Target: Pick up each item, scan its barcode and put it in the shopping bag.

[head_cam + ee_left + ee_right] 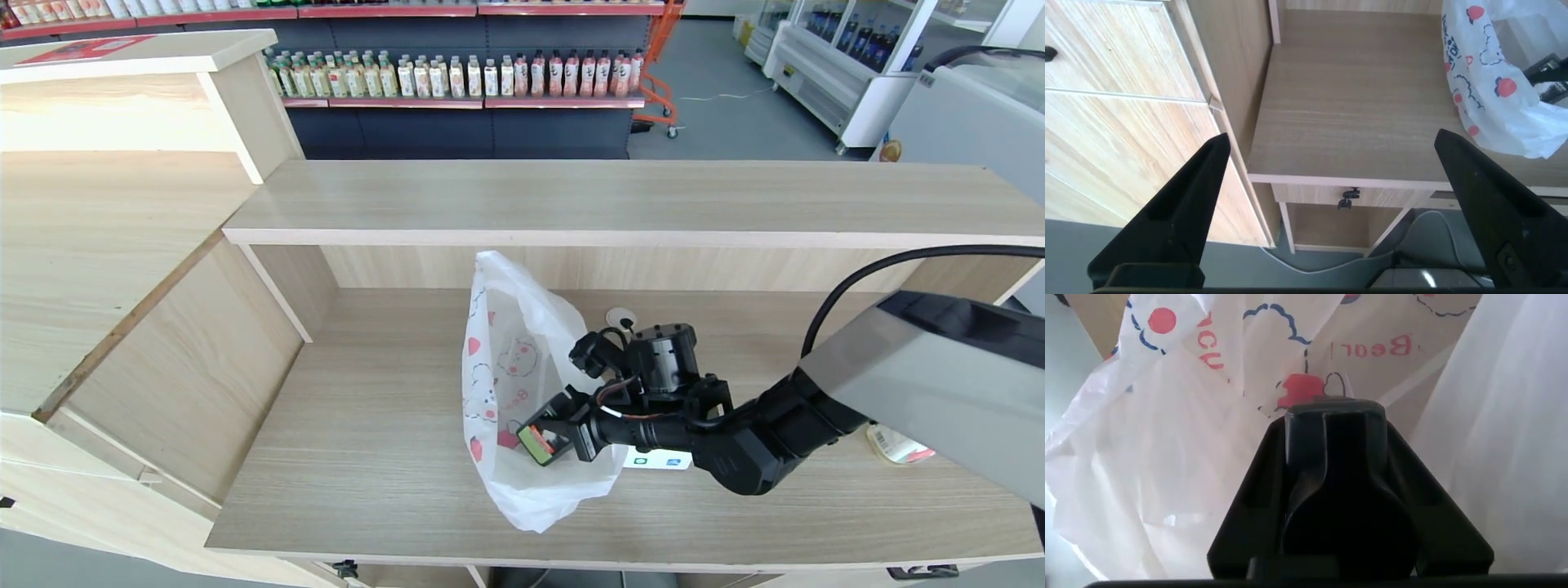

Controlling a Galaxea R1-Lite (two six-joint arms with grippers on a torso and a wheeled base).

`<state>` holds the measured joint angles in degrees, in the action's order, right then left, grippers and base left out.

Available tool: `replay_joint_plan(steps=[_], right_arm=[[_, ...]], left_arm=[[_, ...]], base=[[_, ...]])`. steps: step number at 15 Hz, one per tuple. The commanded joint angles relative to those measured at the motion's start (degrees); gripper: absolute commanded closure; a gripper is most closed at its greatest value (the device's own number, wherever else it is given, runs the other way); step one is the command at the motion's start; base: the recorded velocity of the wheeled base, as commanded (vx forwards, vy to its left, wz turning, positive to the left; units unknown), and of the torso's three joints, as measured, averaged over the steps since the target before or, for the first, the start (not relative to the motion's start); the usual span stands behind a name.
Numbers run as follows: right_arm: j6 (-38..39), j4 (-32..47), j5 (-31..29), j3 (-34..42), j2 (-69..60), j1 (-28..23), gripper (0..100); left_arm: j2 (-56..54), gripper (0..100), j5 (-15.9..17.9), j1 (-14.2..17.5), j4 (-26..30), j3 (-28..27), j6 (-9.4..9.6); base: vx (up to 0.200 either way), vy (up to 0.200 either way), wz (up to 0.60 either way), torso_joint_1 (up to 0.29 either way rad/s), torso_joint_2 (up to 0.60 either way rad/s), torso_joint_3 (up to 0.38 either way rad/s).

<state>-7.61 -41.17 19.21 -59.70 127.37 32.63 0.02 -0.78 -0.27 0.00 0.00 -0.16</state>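
The white shopping bag [510, 367], printed with cartoon figures, stands open in the middle of the lower counter [367, 457]. My right gripper [545, 437] reaches into the bag's mouth from the right and is shut on a small dark pack [535, 443] with a green and orange face. In the right wrist view the gripper [1331, 429] sits with its jaws held apart by the pack, surrounded by the bag's white plastic [1167, 457]. My left gripper [1331, 220] hangs open and holds nothing, above and in front of the counter's front edge, left of the bag [1490, 90].
A bottle [898, 445] lies on the counter at the right, partly hidden by my right arm. A white card [657, 462] lies under the right wrist. A raised shelf [620, 204] runs along the back and a side wall [188, 367] closes the left.
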Motion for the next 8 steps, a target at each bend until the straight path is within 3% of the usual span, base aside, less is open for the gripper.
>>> replay_joint_plan(steps=[1, 2, 3, 8], right_arm=[[-0.92, 0.03, 0.04, -1.3, 2.01, -0.03, 100], [-0.92, -0.05, 0.04, -1.65, 2.27, 0.06, 100], [-0.83, -0.23, 0.21, -1.83, 2.27, 0.06, 0], [2.86, -0.14, 0.91, -2.88, 1.57, -0.03, 0]], left_arm=[[-0.02, 0, -0.01, 0.0, 0.0, 0.0, -0.02], [-0.02, 0, -0.01, 0.0, 0.0, 0.0, -0.02], [-0.02, 0, -0.01, 0.0, 0.0, 0.0, -0.02], [-0.02, 0, -0.01, 0.0, 0.0, 0.0, -0.02]], base=[[0.0, 0.0, 0.0, 0.0, 0.0, 0.0], [0.0, 0.0, 0.0, 0.0, 0.0, 0.0], [0.0, 0.0, 0.0, 0.0, 0.0, 0.0], [0.0, 0.0, 0.0, 0.0, 0.0, 0.0]])
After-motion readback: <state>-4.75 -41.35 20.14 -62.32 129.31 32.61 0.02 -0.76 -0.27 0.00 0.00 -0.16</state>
